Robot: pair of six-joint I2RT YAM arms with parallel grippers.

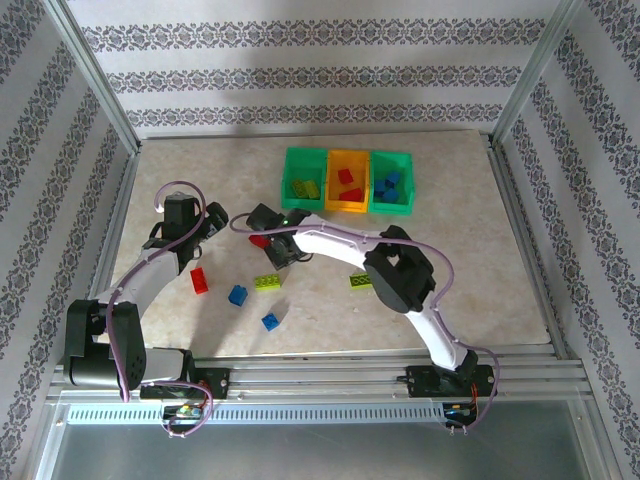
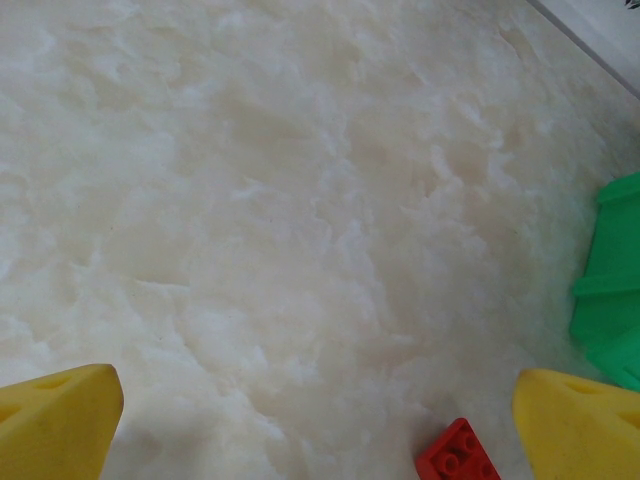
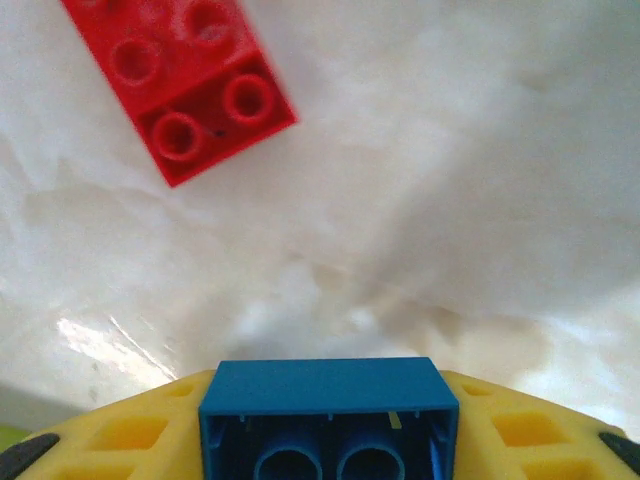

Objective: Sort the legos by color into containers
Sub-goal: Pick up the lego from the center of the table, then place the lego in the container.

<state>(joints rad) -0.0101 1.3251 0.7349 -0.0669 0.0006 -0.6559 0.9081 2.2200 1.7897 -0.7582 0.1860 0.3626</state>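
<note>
1. Right claw [image 1: 272, 245], mid-table, is clamped on a blue brick [image 3: 328, 405]. Pickup looks done, so next I'd guess lift it and carry toward 1 o'clock to the right bin [image 1: 392, 156].
2. Left claw [image 2: 320, 430] hangs wide open, nothing in it.
3. Bins sit at 12: left bin [image 1: 305, 152] has limes, orange bin [image 1: 346, 207] reds, right bin blues.
4. Red brick [image 3: 180, 90] lies at the right claw's 11.
</note>
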